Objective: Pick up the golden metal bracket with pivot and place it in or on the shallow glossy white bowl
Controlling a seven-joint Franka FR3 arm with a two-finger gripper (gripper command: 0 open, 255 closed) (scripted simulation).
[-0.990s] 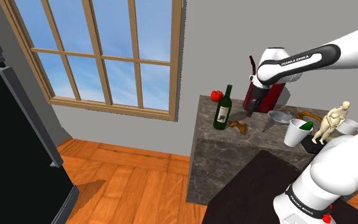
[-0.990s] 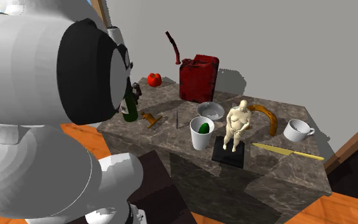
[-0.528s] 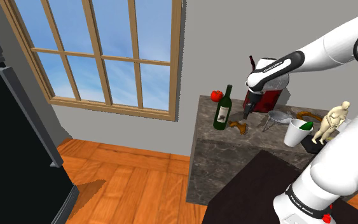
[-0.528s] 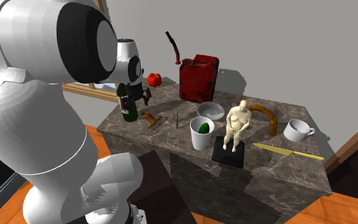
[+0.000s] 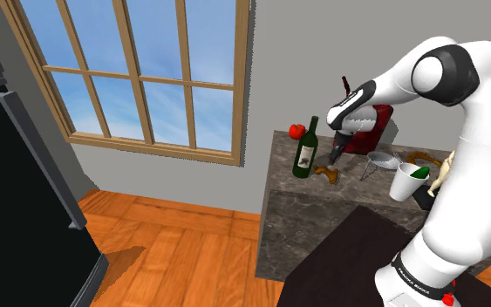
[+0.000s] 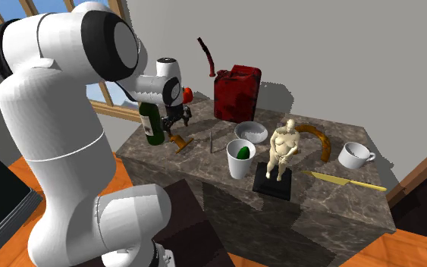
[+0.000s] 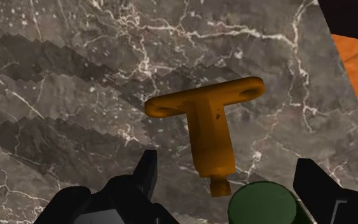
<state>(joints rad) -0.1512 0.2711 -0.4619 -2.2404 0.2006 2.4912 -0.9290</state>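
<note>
Above the dark marble countertop (image 7: pixel 75 63), the gripper (image 7: pixel 228 173) hangs with its black fingers spread wide, grasping nothing. Under the gap between them, the golden T-shaped bracket (image 7: pixel 206 121) lies flat on the stone, untouched, just beside the green wine bottle (image 5: pixel 305 150). Toward the shoulder view's right, the shallow pale bowl (image 6: pixel 250 132) sits before the red jerry can (image 6: pixel 237 92), apart from the bracket.

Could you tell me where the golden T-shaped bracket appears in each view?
Shoulder view: golden T-shaped bracket, right of the green wine bottle.
Second exterior view: right of the bottle, below the gripper.
Wrist view: ahead of the open fingers, beside the bottle's top.
Shared landmark: the bottle.
</note>
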